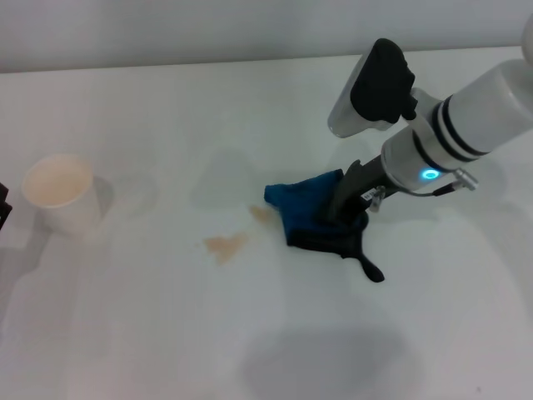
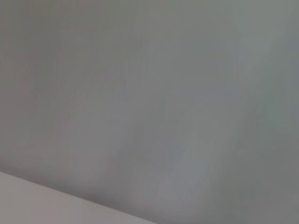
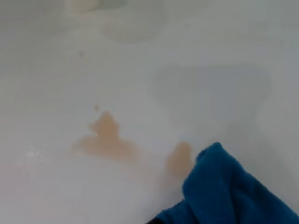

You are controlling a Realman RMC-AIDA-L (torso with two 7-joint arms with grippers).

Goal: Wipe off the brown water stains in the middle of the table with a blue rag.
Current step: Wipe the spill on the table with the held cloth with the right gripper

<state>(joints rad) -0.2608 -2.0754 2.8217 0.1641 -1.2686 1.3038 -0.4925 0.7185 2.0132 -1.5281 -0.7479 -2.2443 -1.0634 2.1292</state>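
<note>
Right end effector (image 1: 343,218) clamped on crumpled blue rag (image 1: 308,210); ragged tan stains (image 1: 226,246) beside it on smooth table (image 1: 166,333).

Blank grey surface (image 2: 149,93) — paler strip (image 2: 37,205) at one corner.

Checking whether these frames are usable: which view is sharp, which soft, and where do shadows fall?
Head view: fairly sharp, faint grey shadows on the table. Right wrist view: soft, brown water stains and blue rag blurred. Left wrist view: featureless grey blur.
</note>
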